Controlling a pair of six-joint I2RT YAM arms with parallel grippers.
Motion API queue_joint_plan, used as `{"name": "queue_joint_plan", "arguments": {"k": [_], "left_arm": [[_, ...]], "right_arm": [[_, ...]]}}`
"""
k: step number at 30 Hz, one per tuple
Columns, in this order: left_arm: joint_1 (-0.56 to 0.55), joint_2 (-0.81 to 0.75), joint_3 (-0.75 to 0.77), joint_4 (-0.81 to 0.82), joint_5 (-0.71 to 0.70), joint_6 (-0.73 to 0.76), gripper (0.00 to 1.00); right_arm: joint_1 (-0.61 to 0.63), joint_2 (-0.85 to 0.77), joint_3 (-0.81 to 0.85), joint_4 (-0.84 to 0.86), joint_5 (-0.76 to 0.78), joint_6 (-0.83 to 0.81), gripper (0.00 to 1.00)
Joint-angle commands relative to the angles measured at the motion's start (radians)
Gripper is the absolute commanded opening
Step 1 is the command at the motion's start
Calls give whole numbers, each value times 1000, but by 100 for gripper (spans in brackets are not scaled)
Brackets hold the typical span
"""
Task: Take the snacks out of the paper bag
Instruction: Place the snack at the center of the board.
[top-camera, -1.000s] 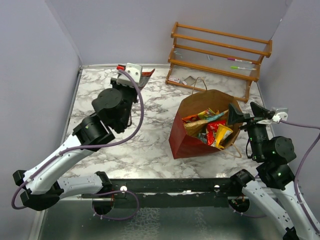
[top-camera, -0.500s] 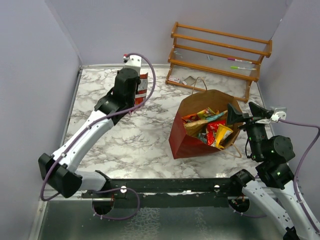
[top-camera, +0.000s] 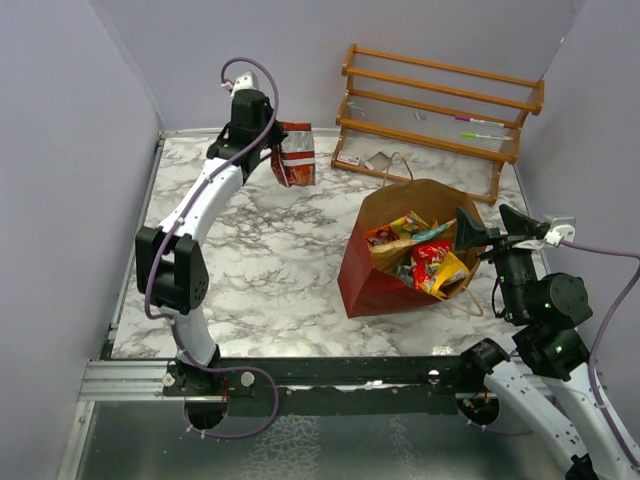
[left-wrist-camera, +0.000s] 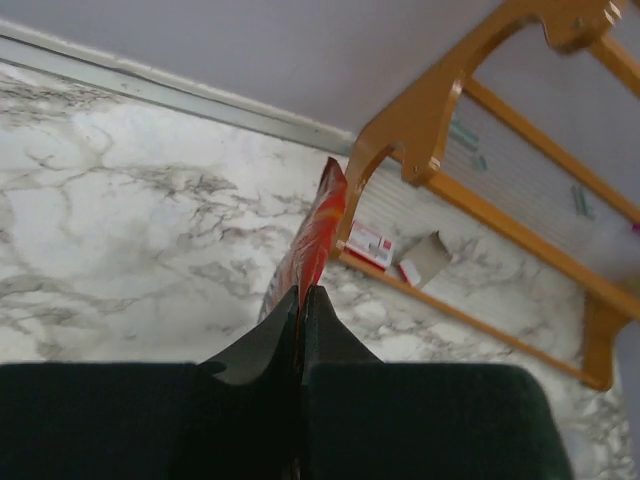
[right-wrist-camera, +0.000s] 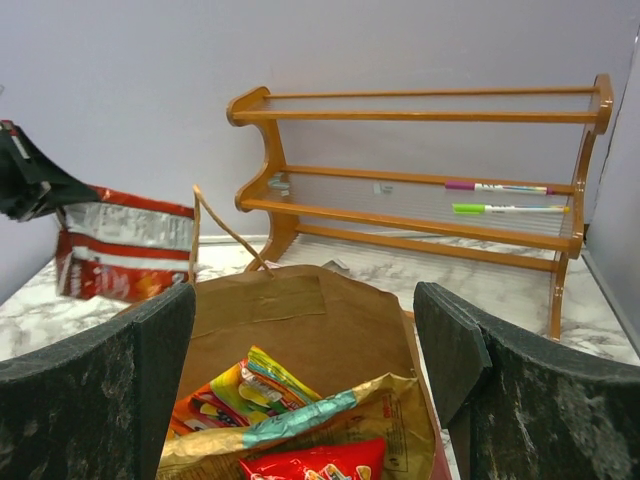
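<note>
The paper bag (top-camera: 375, 285), red outside and brown inside (right-wrist-camera: 300, 330), lies open on the right of the marble table. Several snacks lie in it: a red packet (top-camera: 438, 258), a gold and teal packet (right-wrist-camera: 330, 420), a yellow-orange one (right-wrist-camera: 235, 385). My left gripper (top-camera: 280, 150) is shut on a red and silver snack packet (top-camera: 297, 155) and holds it up at the far left of the table; the left wrist view shows the packet edge-on (left-wrist-camera: 315, 235) between the closed jaws. My right gripper (top-camera: 492, 226) is open and empty over the bag's right rim.
An orange wooden rack (top-camera: 440, 105) stands at the back right, with markers (right-wrist-camera: 500, 208) on a shelf. Small white cards (top-camera: 365, 160) lie under it. Grey walls close in the left, back and right sides.
My left arm has stretched out toward the back of the table, carrying the red and silver packet down and a little to the right. The right gripper has stayed in place.
</note>
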Motion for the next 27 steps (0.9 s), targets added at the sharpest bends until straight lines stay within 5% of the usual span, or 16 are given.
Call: {"name": "queue_joint_plan", "arguments": {"k": [1, 6, 9, 15, 27], "left_arm": [[110, 121, 59, 230, 249, -342, 0], [199, 261, -14, 442, 410, -594, 0], [229, 275, -190, 632, 480, -687, 0], [244, 175, -547, 846, 387, -712, 0], [242, 170, -875, 1209, 364, -870, 0]], "right_arm": [[0, -8, -6, -14, 9, 3, 91], [0, -3, -6, -10, 11, 3, 91], [0, -4, -8, -9, 13, 1, 91], [0, -2, -8, -8, 13, -1, 91], [0, 5, -12, -6, 5, 5, 91]]}}
